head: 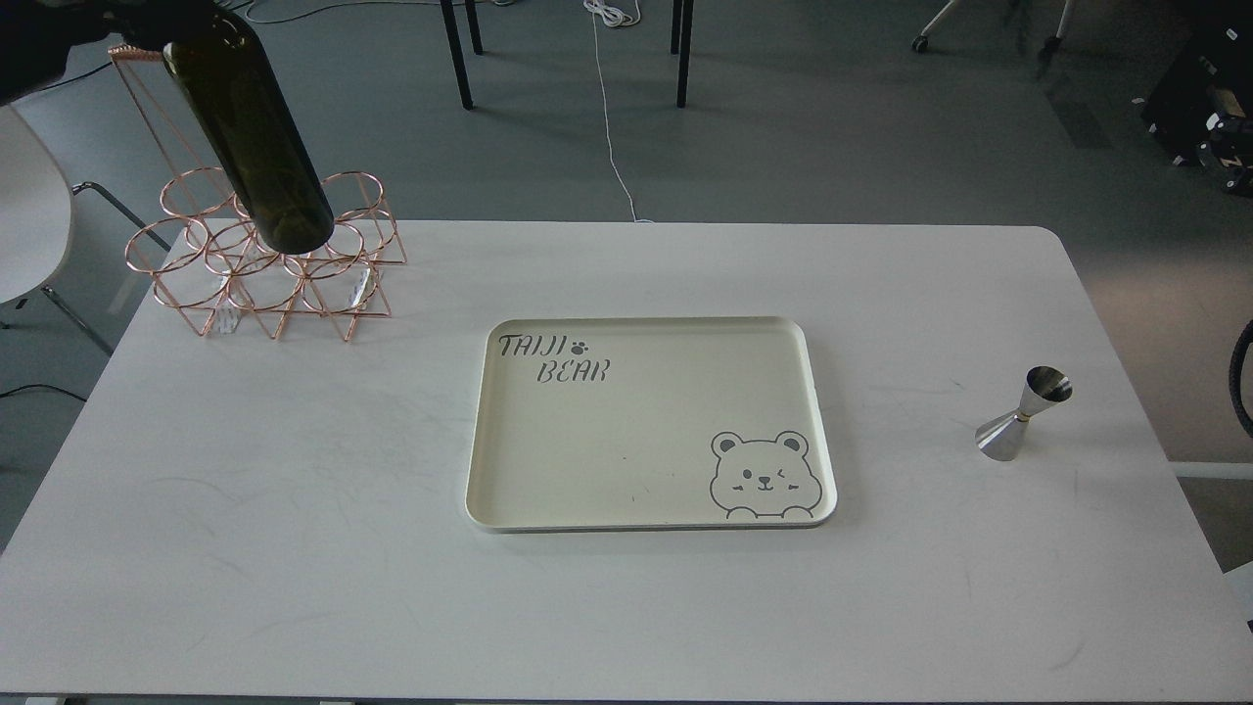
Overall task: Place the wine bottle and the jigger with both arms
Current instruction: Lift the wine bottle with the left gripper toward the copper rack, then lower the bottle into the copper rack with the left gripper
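The dark olive-green wine bottle hangs tilted in the air at the far left, its base just above the copper wire rack. Its neck runs out of the top edge. A dark part of my left arm shows in the top left corner, right at the bottle's shoulder; its fingers are cut off by the edge. The steel jigger stands alone on the white table at the right. My right gripper is out of view; only a black cable shows at the right edge.
A cream tray with a bear drawing lies at the table's middle with nothing on it. A white chair stands off the table's left side. Chair legs and cables are on the floor behind.
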